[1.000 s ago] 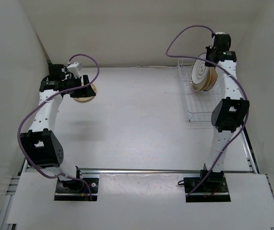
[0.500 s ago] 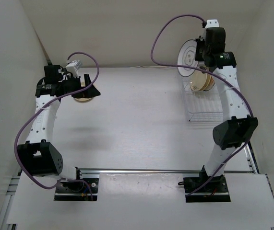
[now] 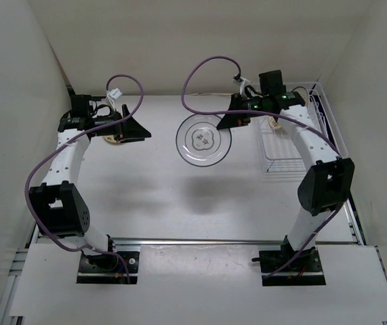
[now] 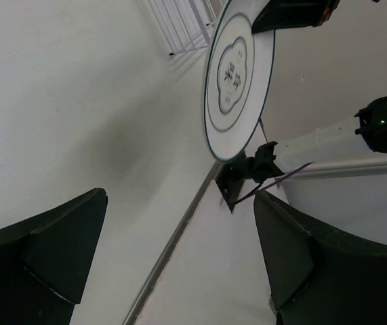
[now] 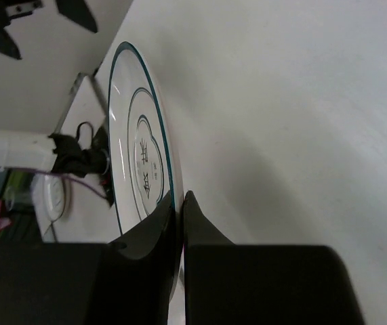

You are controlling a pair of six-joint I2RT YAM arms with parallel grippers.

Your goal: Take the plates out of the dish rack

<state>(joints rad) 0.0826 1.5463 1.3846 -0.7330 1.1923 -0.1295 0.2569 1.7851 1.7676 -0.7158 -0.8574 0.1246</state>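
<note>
My right gripper (image 3: 232, 120) is shut on the rim of a white plate with a dark rim and a small centre motif (image 3: 203, 140). It holds the plate in the air above the table's middle, left of the white wire dish rack (image 3: 289, 161). The right wrist view shows both fingers pinching the plate's edge (image 5: 139, 156). A plate stays in the rack, mostly hidden behind the arm (image 3: 273, 124). My left gripper (image 3: 139, 131) is open and empty at the far left, above a cream plate (image 3: 115, 140) lying on the table. The left wrist view shows the held plate (image 4: 237, 74) ahead.
White walls close the table on the left, back and right. A metal rail (image 3: 200, 242) runs along the near edge by the arm bases. Purple cables loop above both arms. The rack's near corner shows in the left wrist view (image 4: 179, 24).
My right arm has lifted the white plate out of the rack and swung it left over the table's middle. My left gripper has moved a little to the right, away from the cream plate.
</note>
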